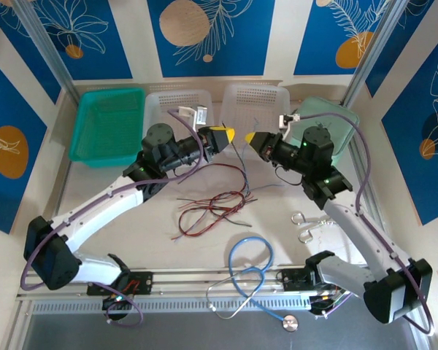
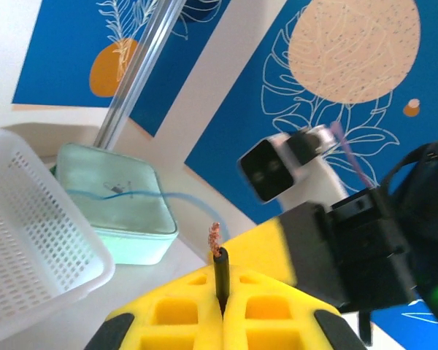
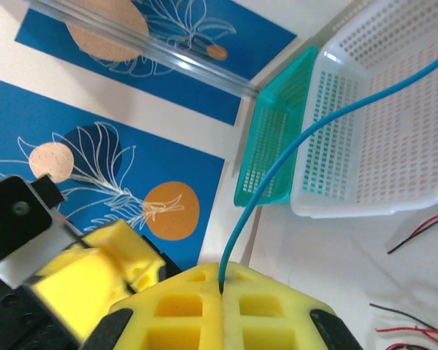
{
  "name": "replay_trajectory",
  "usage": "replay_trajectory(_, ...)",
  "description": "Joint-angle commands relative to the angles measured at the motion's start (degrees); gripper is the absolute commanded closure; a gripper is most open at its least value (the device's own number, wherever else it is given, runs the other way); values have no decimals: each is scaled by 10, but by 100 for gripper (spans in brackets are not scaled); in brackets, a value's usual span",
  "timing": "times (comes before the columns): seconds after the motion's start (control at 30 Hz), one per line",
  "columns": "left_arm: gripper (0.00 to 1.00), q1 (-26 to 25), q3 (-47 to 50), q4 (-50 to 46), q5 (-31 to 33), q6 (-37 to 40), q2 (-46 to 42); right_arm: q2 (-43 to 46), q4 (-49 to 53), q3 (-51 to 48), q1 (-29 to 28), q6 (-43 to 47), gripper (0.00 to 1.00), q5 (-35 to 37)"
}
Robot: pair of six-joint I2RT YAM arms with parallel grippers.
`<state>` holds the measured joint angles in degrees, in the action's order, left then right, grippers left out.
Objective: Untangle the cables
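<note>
A loose tangle of thin red and black cables point(image 1: 212, 206) lies on the white table in mid-scene. My left gripper point(image 1: 228, 135) hovers above it, shut on the black cable point(image 2: 221, 271), whose bare copper end sticks up between the yellow fingers point(image 2: 182, 317). Facing it closely is my right gripper point(image 1: 251, 138), shut on a thin blue cable point(image 3: 314, 131). That cable rises from between its fingertips point(image 3: 182, 306) toward the white basket point(image 3: 379, 146). Red and black strands point(image 3: 416, 337) show at the lower right of the right wrist view.
Along the back stand a teal basket point(image 1: 106, 124), two white baskets point(image 1: 177, 106) point(image 1: 254, 100) and a pale green container point(image 1: 339, 120). A blue-tubed stethoscope point(image 1: 252, 262) lies by the near rail. Metal scissors or forceps with ring handles sit to the right.
</note>
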<state>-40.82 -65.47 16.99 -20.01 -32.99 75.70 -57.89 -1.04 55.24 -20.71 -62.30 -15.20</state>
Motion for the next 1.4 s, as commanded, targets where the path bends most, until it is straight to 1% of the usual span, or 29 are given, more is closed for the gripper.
replay_trajectory(0.0,100,13,-43,-78,15,63,-34,37,36,41,16,41,100,29)
replay_trajectory(0.07,100,22,-61,-133,27,89,-46,49,67,56,28,62,100,42)
replay_trajectory(0.13,100,38,-69,-164,33,105,-63,60,102,75,45,80,100,57)
replay_trajectory(0.27,100,89,-60,-176,39,110,-109,79,126,109,78,106,100,62)
replay_trajectory(0.4,100,150,-71,-203,43,106,-138,80,146,150,93,134,100,72)
replay_trajectory(0.57,100,211,-90,-245,48,117,-151,78,158,184,113,155,100,103)
replay_trajectory(0.73,100,273,-103,-278,40,115,-143,64,163,217,137,163,100,122)
replay_trajectory(0.83,100,325,-104,-271,6,92,-127,52,174,238,149,171,100,136)
replay_trajectory(0.93,100,390,-105,-254,-28,52,-102,48,186,244,157,174,100,158)
replay_trajectory(1.0,100,436,-106,-238,-46,21,-85,49,193,245,163,173,100,185)
replay_trajectory(1.1,100,497,-98,-210,-55,-24,-67,55,206,242,179,162,100,229)
replay_trajectory(1.23,100,544,-83,-177,-57,-71,-53,77,212,217,201,135,100,277)
replay_trajectory(1.37,100,565,-59,-164,-41,-81,-62,98,205,187,234,129,100,262)
